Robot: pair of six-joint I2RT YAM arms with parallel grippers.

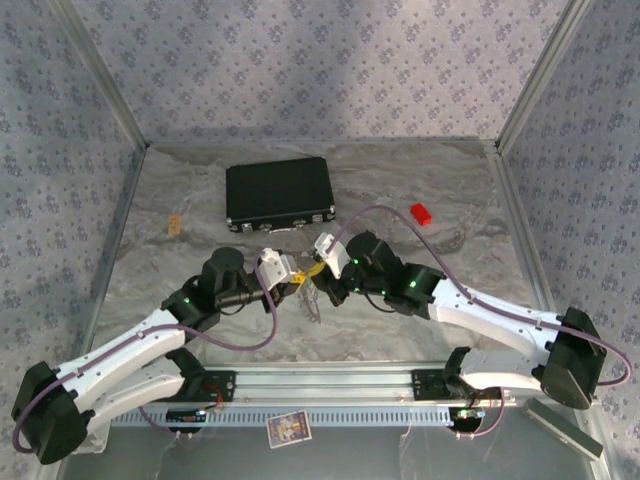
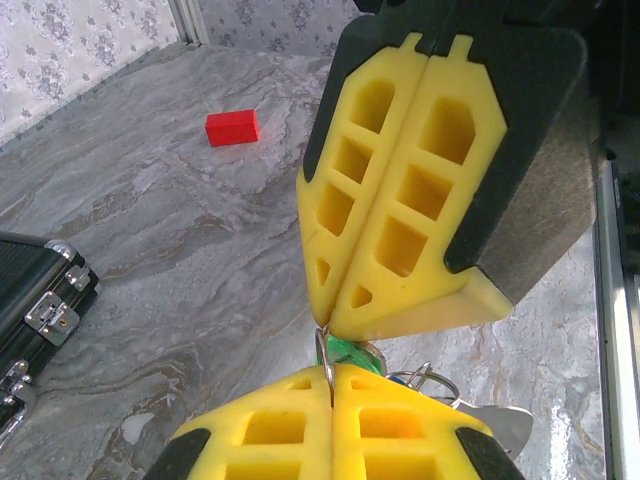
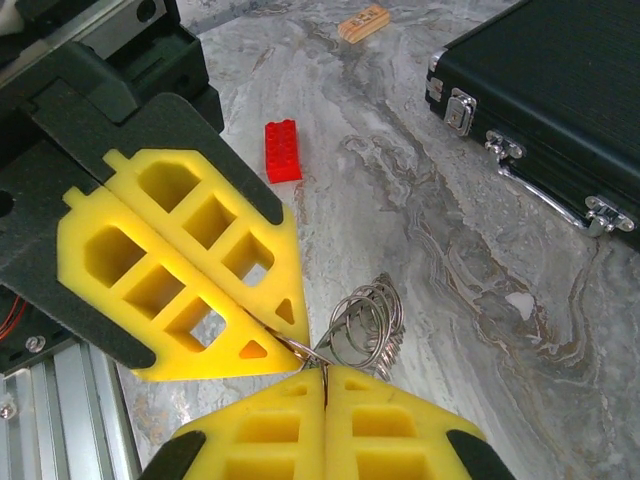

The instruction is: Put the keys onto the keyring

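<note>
Your left gripper (image 2: 332, 372) and right gripper (image 3: 325, 372) are both clamped, tip to tip, on the coiled thin-wire metal keyring (image 3: 365, 325) between them, pale green-headed key (image 2: 352, 350) dangling beside. Expect it light, springy, slippery: pinch the wire itself.

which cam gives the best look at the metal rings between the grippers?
Right wrist: the metal rings hang in the open and the separate coils are easy to tell apart. Left wrist catches a thin sliver of ring beside a green key head. Top external shows them as a tiny glint, too small for detail.
</note>
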